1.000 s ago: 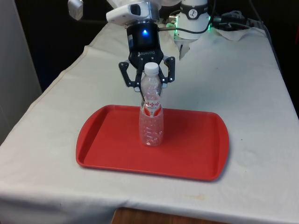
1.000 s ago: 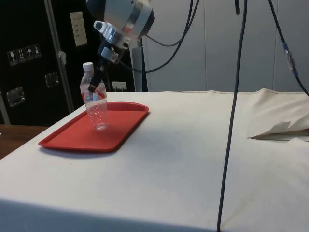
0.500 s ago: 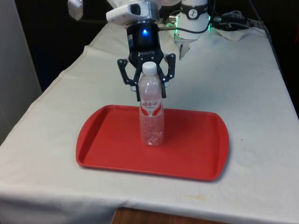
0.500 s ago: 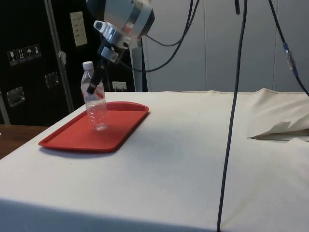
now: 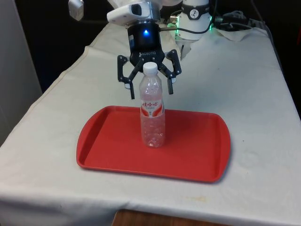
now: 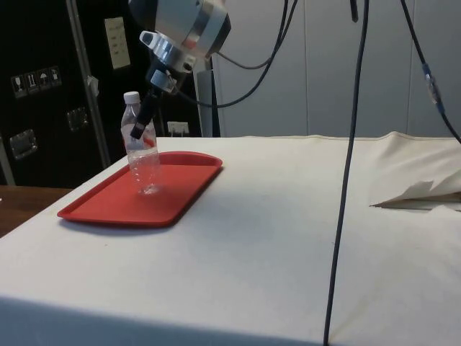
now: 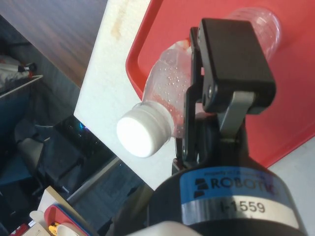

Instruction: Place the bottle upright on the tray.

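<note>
While the clear bottle [image 5: 152, 113] is standing upright near the middle of the red tray [image 5: 108, 146], the pincer [image 5: 149, 88] is hanging spread wide behind its neck, gripping nothing. From across the counter [image 5: 254, 94] I am seeing one black finger [image 5: 128, 77] sitting out to the front view's left of the white cap [image 5: 150, 68] and the other out to the right, both apart from the plastic. Over on the side view the bottle [image 6: 142, 148] is resting its base on the tray [image 6: 108, 205], and the pincer [image 6: 142, 124] is slanting down from the white arm [image 6: 189, 25] to about the bottle's shoulder, overlapping it from this angle. Its red and white label [image 5: 152, 106] is wrapping the waist of the bottle. Looking down along the pincer from the wrist, the cap [image 7: 141, 131] is pointing up towards the camera, and a black finger [image 7: 234, 64] is crossing in front of the bottle [image 7: 172, 88], with the red tray [image 7: 295, 59] lying beneath. White cloth [image 6: 288, 238] is covering the counter all around the tray.
</note>
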